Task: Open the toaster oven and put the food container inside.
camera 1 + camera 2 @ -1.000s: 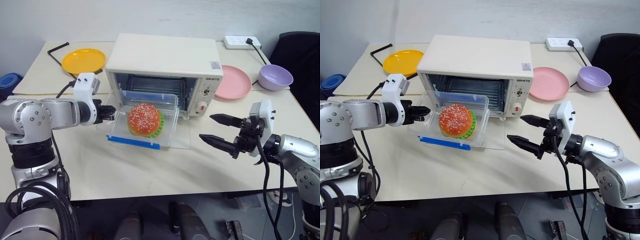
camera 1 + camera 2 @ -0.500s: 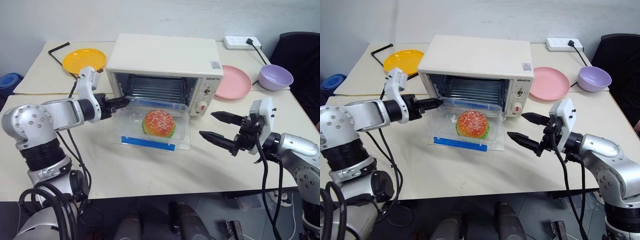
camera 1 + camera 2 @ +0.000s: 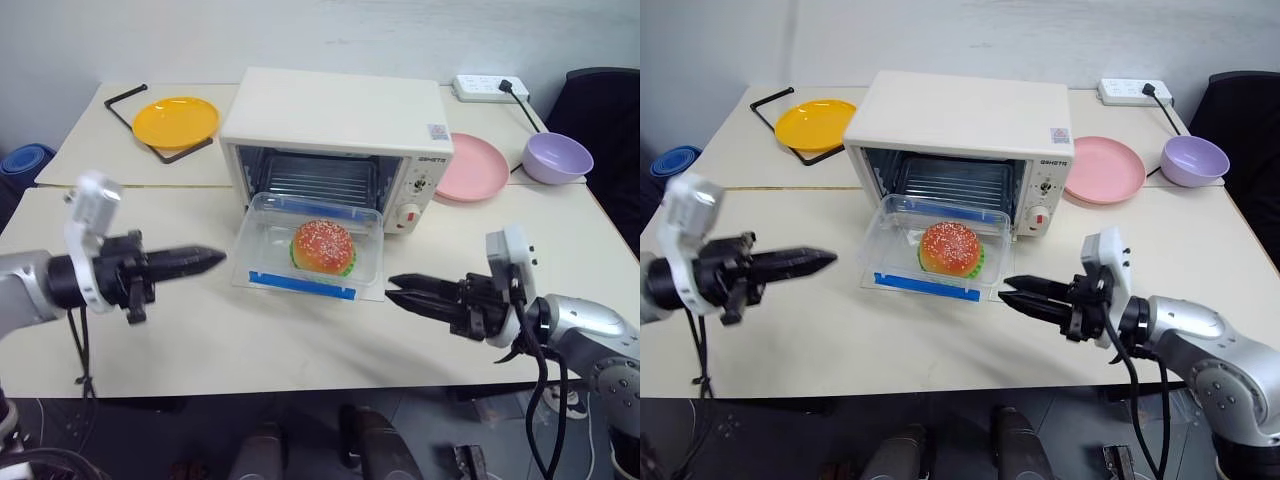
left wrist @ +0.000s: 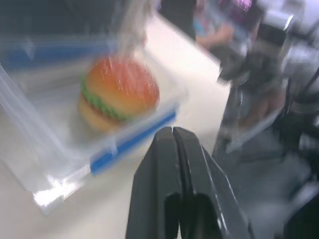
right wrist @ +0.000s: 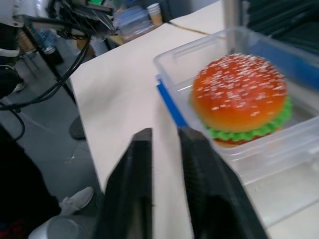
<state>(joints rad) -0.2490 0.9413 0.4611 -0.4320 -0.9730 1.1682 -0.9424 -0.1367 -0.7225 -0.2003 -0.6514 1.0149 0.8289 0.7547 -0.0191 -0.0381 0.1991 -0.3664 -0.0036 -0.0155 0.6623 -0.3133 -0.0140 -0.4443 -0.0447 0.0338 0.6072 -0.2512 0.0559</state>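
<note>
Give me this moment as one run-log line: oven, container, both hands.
toaster oven: door open | food container: on door, not fully inside | left hand: shut, empty, clear of container | right hand: slightly open, empty, beside door

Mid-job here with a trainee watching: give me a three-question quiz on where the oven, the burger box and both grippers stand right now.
1. True or false: the toaster oven door is open.
2. Where is the food container?
A. fully on the wire rack
B. on the lowered door, at the oven's mouth
C. on the yellow plate
3. Fill in: the left gripper is ____, the right gripper is ____, and both hold ____.

Key: 1 true. 2 B. 3 shut; slightly open; nothing. Each gripper hangs over the table on its own side of the container, apart from it.
</note>
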